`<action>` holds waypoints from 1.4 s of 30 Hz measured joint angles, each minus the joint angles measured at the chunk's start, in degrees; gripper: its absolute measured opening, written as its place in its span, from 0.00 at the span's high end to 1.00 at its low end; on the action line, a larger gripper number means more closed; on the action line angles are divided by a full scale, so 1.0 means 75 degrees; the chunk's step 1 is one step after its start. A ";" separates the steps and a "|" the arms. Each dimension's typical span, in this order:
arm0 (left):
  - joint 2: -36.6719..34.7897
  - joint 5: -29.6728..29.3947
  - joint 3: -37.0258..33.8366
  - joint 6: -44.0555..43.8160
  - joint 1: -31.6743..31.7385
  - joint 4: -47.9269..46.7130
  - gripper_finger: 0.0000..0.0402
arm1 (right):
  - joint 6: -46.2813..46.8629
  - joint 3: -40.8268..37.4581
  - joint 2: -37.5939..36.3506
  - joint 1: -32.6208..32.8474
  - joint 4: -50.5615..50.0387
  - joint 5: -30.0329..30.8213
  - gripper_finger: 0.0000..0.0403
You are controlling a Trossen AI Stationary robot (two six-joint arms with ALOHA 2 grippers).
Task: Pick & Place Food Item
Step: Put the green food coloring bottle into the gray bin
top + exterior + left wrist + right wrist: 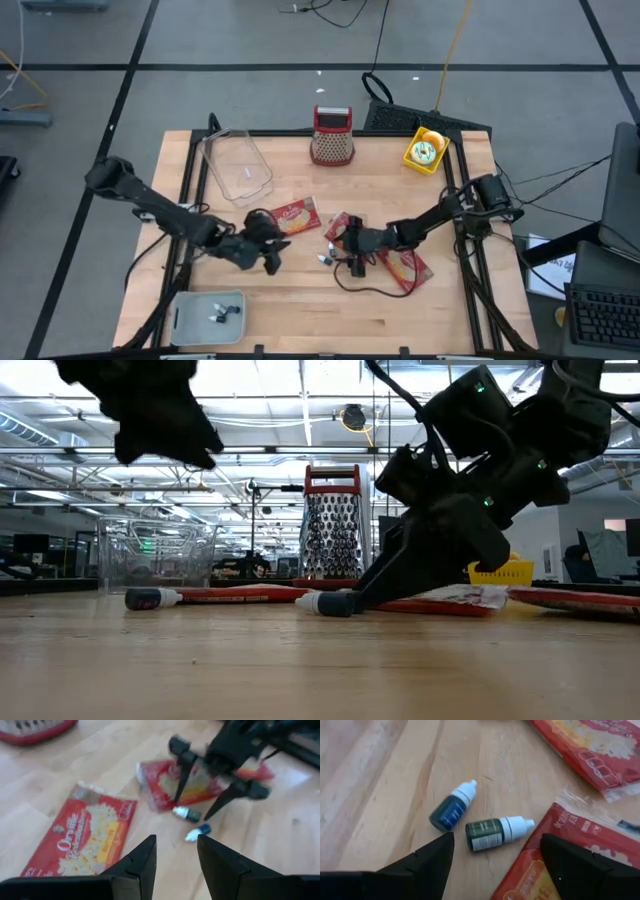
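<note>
Since both bottles, blue and green, lie loose on the table between the right gripper's wide-open fingers, nothing is picked yet. Left gripper hovers nearby, part open, empty. Grasping and placing remain.

Table: pale wood, matt. Popcorn packets: glossy printed film (crinkled). Dropper bottles: smooth plastic. Grater: perforated metal.

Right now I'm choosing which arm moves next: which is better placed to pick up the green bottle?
Right. The right gripper hangs open directly over the green bottle; the left gripper sits farther back.
</note>
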 joint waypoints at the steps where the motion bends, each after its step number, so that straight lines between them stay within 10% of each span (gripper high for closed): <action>1: 0.0121 0.0074 0.0000 0.0001 0.0073 0.0010 0.64 | -0.0064 0.0000 -0.0007 0.0000 -0.0012 0.0015 0.31; 19: 0.1532 0.1454 0.0000 -0.0008 0.1074 0.0873 0.64 | -0.0078 -0.0009 -0.0004 0.0167 0.0243 0.0339 0.42; 42: 0.1529 0.1441 0.0000 0.0700 0.1153 0.1810 0.64 | 0.0221 -0.0009 -0.0004 0.0046 -0.0065 0.0425 0.86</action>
